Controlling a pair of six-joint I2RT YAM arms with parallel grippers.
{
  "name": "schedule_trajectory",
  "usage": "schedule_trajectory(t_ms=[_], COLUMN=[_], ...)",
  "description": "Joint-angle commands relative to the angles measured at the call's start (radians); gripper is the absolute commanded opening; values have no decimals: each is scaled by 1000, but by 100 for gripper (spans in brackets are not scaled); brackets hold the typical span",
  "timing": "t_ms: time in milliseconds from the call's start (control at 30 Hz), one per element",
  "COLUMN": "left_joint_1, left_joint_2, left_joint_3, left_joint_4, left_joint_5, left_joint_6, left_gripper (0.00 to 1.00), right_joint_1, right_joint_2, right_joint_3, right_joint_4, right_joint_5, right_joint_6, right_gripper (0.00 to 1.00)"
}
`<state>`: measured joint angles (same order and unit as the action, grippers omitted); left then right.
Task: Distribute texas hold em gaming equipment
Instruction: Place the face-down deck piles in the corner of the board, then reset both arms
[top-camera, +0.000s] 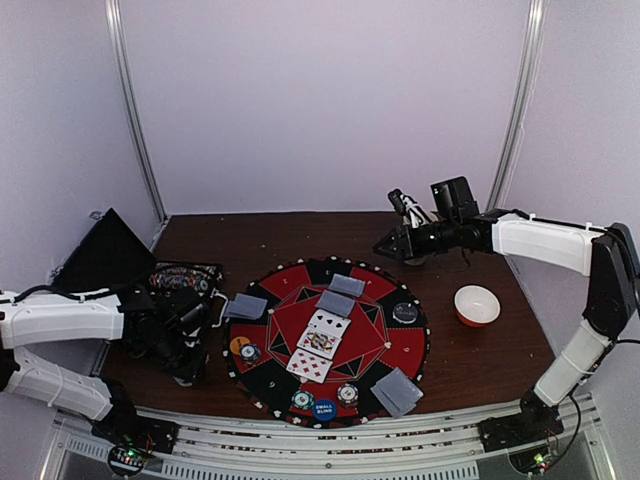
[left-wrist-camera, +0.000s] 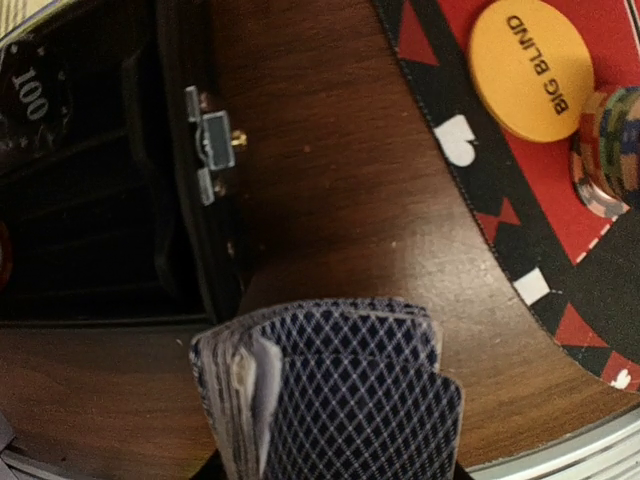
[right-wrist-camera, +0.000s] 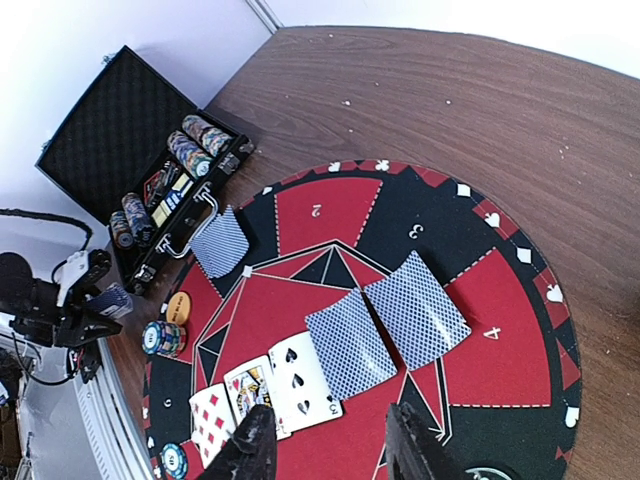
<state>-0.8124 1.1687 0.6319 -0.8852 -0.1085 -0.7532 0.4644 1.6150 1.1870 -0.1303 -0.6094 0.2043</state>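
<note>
A round red-and-black poker mat (top-camera: 400, 345) carries face-down grey-blue cards (top-camera: 336, 303) and three face-up cards (right-wrist-camera: 268, 385) at its middle. More face-down cards lie at its left edge (top-camera: 245, 307), far side (top-camera: 347, 285) and near right (top-camera: 397, 391). An orange "big blind" button (left-wrist-camera: 531, 71) lies beside a chip stack (top-camera: 250, 352). A blue button (top-camera: 324, 409) and two chips (top-camera: 347, 393) sit at the near rim. My left gripper (top-camera: 192, 345) is shut on a deck of cards (left-wrist-camera: 340, 390) left of the mat. My right gripper (right-wrist-camera: 330, 445) is open and empty, high over the mat's far right.
An open black chip case (top-camera: 185, 278) with rows of chips stands left of the mat, its lid (top-camera: 105, 255) raised. A dark round button (top-camera: 405, 312) lies on the mat's right. An orange-rimmed white bowl (top-camera: 477, 305) sits right of the mat. White walls enclose the table.
</note>
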Motion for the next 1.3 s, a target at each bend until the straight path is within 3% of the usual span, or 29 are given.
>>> schedule_trajectory(t_ms=[0, 333, 600, 767, 1000, 1267], left_joint_1=[-13, -126, -125, -125, -124, -121], left_joint_2=[20, 193, 191, 165, 125, 82], left_joint_3=[-7, -22, -53, -64, 26, 218], left_joint_4=[40, 159, 198, 197, 56, -106], left_joint_5=[-82, -48, -19, -8, -111, -212], left_joint_6=[-115, -151, -167, -171, -177, -171], left_gripper=[42, 55, 76, 81, 98, 98], right_joint_1=[6, 6, 7, 7, 6, 5], right_joint_2=[-41, -23, -28, -39, -49, -63], right_joint_3=[-12, 2, 7, 10, 17, 67], right_joint_4=[18, 12, 0, -5, -9, -24], right_joint_5=[-42, -54, -50, -49, -43, 31], right_joint_6=[-14, -19, -26, -30, -34, -40], right_gripper=[40, 40, 43, 43, 45, 49])
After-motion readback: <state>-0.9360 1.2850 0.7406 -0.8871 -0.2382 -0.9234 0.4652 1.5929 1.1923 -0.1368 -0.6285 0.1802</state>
